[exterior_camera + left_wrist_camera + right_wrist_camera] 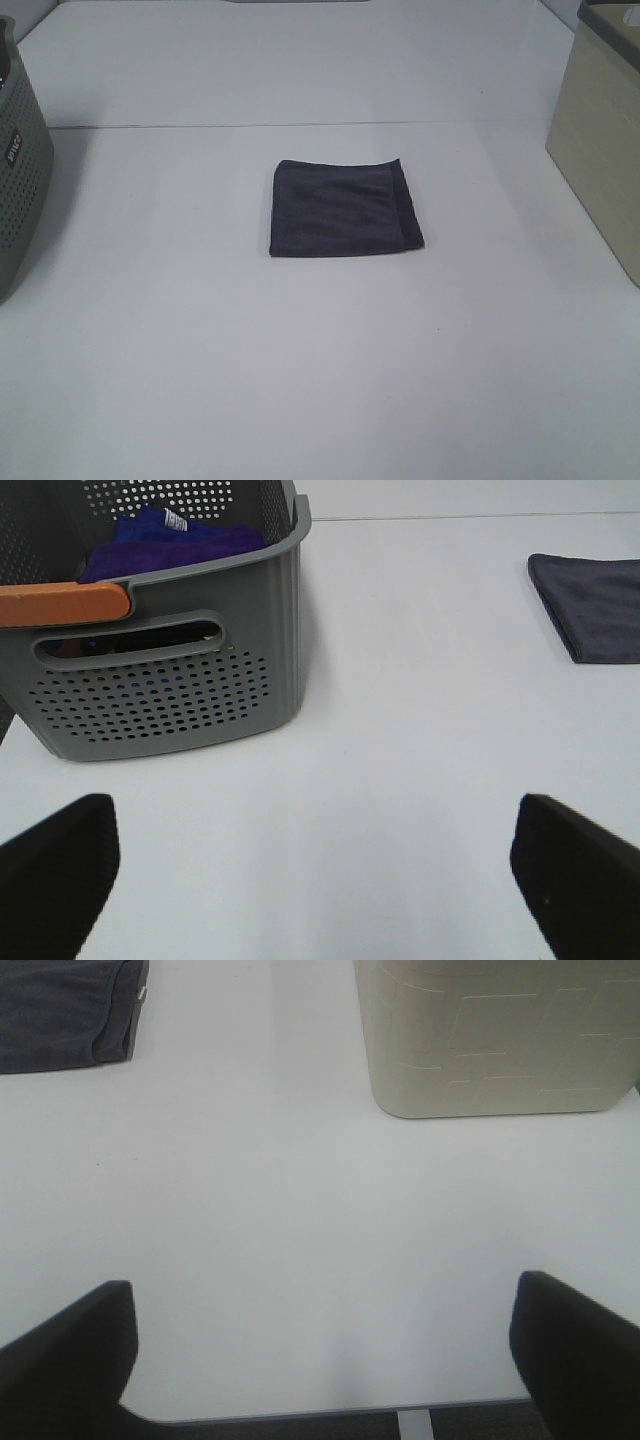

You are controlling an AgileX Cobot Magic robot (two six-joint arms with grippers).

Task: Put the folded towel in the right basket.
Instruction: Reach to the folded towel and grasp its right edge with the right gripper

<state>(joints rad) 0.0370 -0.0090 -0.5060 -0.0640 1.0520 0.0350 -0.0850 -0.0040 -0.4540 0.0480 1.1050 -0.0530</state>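
A dark grey folded towel (343, 207) lies flat in the middle of the white table; its edge shows in the left wrist view (593, 603) and in the right wrist view (68, 1012). The right basket (604, 145) is beige and stands at the table's right edge; its wall shows in the right wrist view (498, 1038). My left gripper (315, 885) is open and empty, well above the table beside the grey basket. My right gripper (325, 1355) is open and empty near the table's front edge. Neither gripper shows in the exterior high view.
A grey perforated basket (18, 170) with an orange handle (62, 604) stands at the left edge and holds blue cloth (165, 538). The table's front edge (330, 1415) shows below the right gripper.
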